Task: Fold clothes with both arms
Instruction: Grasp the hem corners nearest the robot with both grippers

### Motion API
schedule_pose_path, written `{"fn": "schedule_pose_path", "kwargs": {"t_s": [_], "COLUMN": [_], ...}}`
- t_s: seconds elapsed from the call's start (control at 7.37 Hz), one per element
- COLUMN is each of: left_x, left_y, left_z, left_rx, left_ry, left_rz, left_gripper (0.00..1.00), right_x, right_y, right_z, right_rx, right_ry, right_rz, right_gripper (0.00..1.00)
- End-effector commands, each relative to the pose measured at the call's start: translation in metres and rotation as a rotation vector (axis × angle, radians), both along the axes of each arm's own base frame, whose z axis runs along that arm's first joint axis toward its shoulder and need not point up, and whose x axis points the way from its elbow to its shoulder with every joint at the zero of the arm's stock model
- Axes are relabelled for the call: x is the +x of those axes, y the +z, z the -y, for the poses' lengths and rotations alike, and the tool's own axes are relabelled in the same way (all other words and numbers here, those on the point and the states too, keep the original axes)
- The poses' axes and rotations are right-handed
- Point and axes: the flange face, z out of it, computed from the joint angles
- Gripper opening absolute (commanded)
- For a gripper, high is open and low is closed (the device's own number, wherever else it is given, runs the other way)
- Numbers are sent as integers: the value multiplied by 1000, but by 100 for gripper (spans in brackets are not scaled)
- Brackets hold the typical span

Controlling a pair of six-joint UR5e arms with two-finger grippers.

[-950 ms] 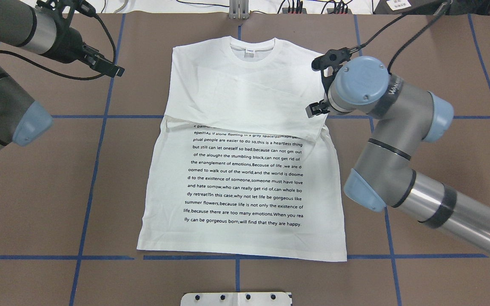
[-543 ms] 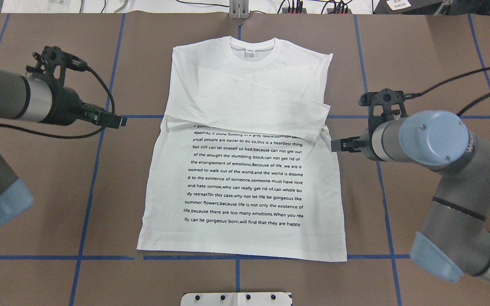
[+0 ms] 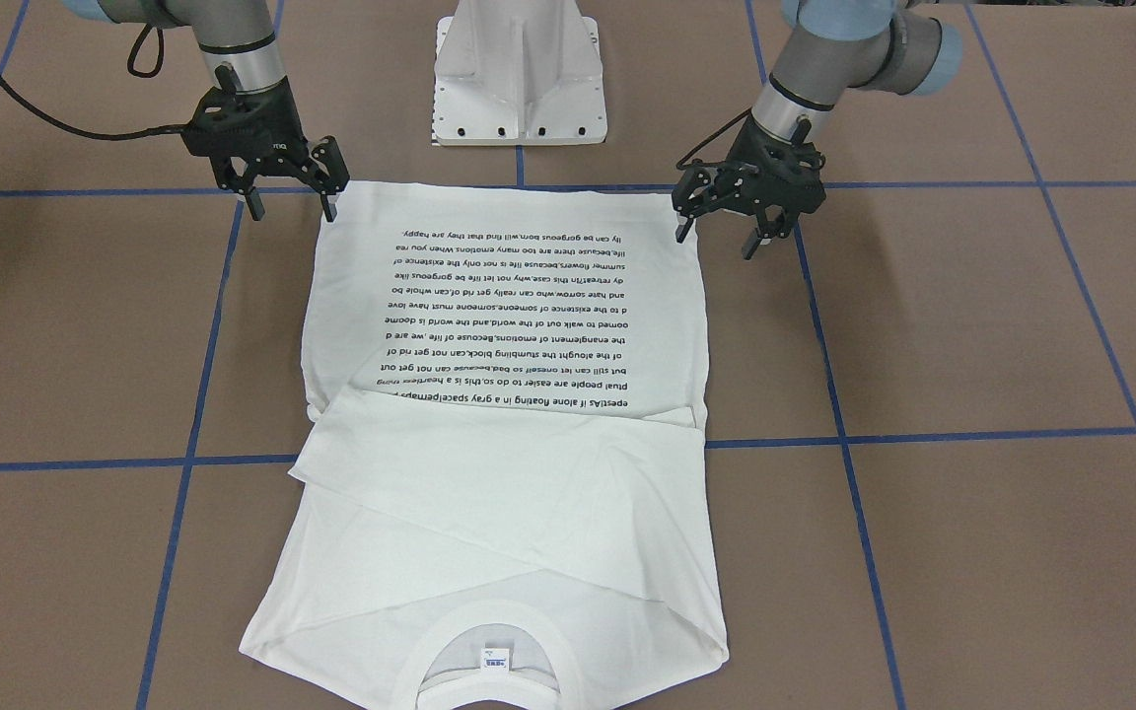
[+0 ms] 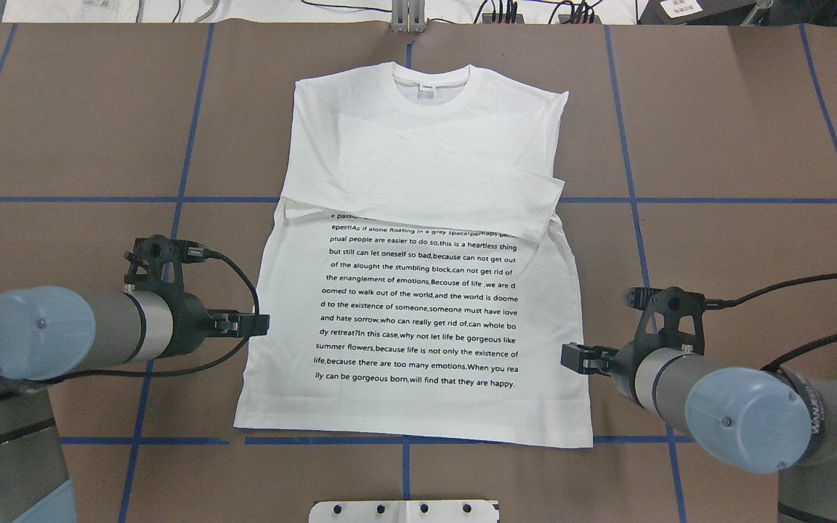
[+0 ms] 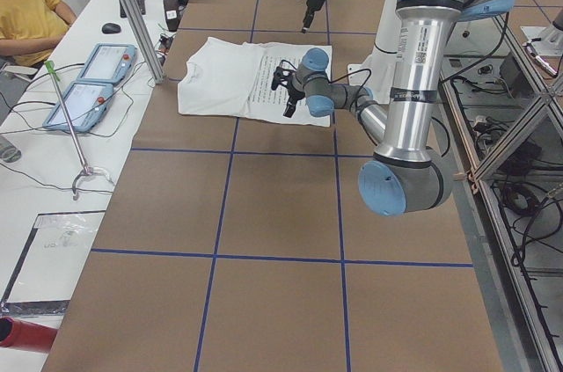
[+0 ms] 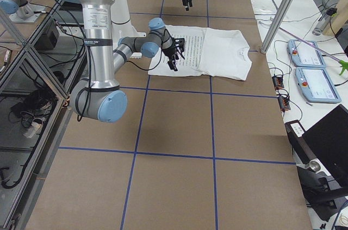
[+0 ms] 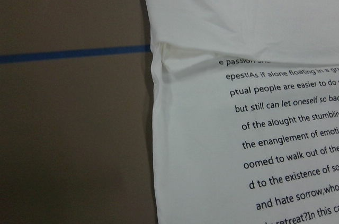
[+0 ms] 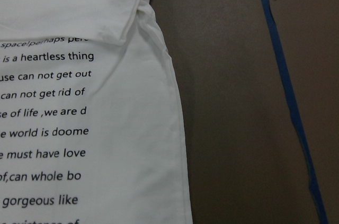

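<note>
1. The white T-shirt [image 4: 418, 414] lies flat on the brown table [image 4: 738, 131], printed text facing up. Its collar [image 4: 433, 83] is at the far end from the robot and its hem is at the near end.
2. Both sleeves [image 4: 447, 181] are folded across the chest, one overlapping the other.
3. The left gripper [image 3: 715, 243] hangs at the shirt's left edge by the hem corner, jaws spread and holding nothing.
4. The right gripper [image 3: 292, 210] sits at the opposite hem corner, also spread wide and empty.
5. Neither gripper's fingers touch the cloth.
6. Blue tape lines [image 4: 716, 200] cross the table.
</note>
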Motion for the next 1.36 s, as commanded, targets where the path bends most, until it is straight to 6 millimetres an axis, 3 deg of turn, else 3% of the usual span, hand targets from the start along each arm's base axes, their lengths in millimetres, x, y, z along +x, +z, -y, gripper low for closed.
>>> {"fn": "schedule_pose_path", "kwargs": {"t_s": [0.0,0.41,0.68,1.09,1.22], "left_x": [31,46,52,55,55], "left_y": [8,8,11,13,14], "left_z": [-38,-71,-82,-83,-83], "left_rx": [-62,-76,-77,-77,-78], "left_ry": [7,71,93,98,98], "left_rz": [71,136,150,154,156], "left_gripper": [100,99,86,56,50], "right_x": [-8,-8,-9,-10,-10], "right_y": [2,3,3,3,3], "right_z": [-13,-13,-13,-14,-13], "right_rx": [6,6,8,9,9], "right_ry": [2,3,2,2,3], "right_rz": [-3,-4,-5,-5,-7], "right_gripper": [100,100,100,100,100]}}
